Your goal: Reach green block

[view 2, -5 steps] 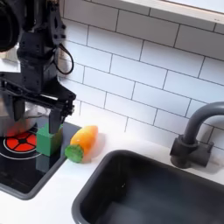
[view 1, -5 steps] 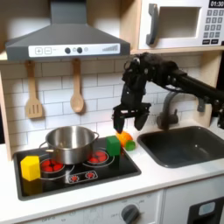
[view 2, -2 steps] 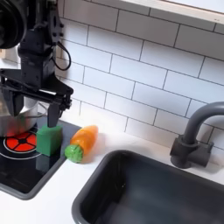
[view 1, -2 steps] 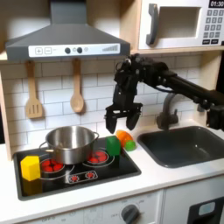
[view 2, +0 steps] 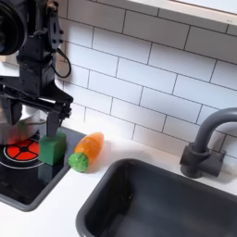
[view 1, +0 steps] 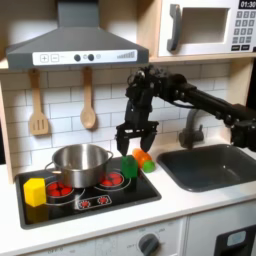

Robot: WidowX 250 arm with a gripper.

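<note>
The green block (view 1: 129, 166) (view 2: 51, 148) is a small cube on the right edge of the black stovetop (view 1: 90, 195) in both exterior views. My gripper (view 1: 134, 142) (view 2: 35, 124) hangs open just above it, fingers spread and pointing down. One fingertip (view 2: 54, 127) is right over the block's top and nothing is held between the fingers. In the first exterior view the gripper is a little above the block, slightly toward the first exterior view's right.
An orange rounded piece with a green end (view 1: 146, 160) (view 2: 87, 149) lies right beside the block. A steel pot (view 1: 80, 161) sits on the stove, with a yellow cube (view 1: 35, 190) at its front left. The sink (view 1: 215, 165) (view 2: 157, 199) and faucet (view 2: 208, 139) lie to the right.
The gripper has swung toward the first exterior view's left, from over the orange piece to over the green block, staying open. The block has not moved.
</note>
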